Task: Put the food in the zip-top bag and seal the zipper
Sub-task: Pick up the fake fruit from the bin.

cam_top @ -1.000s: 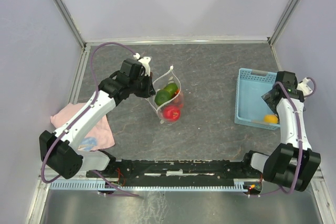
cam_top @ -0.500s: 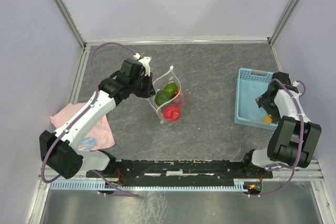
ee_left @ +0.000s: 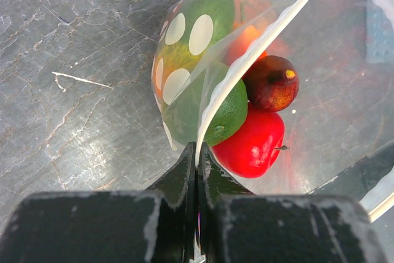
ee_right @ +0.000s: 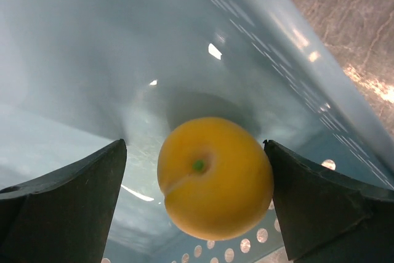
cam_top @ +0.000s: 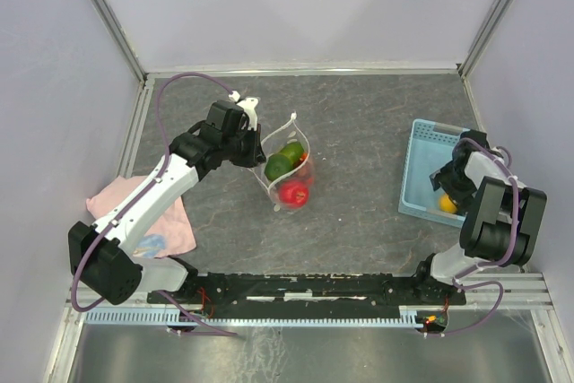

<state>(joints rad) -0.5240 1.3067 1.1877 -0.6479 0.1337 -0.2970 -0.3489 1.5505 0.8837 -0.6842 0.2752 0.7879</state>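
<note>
Right gripper [ee_right: 194, 152] has lowered astride the glossy yellow fruit [ee_right: 215, 180].

Thin, clear, shiny plastic film makes the zip-top bag [ee_left: 184, 84]; the yellow fruit [ee_right: 215, 177] is smooth and glossy, the basket [ee_right: 92, 60] sleek blue plastic, the counter [cam_top: 359, 132] veined grey, stone-like.

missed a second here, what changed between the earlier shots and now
The right gripper dropped down into the blue basket; its open fingers now flank the yellow fruit, which is not yet gripped. The left gripper stayed shut on the bag at its mouth edge, and the fruits inside did not move.
</note>
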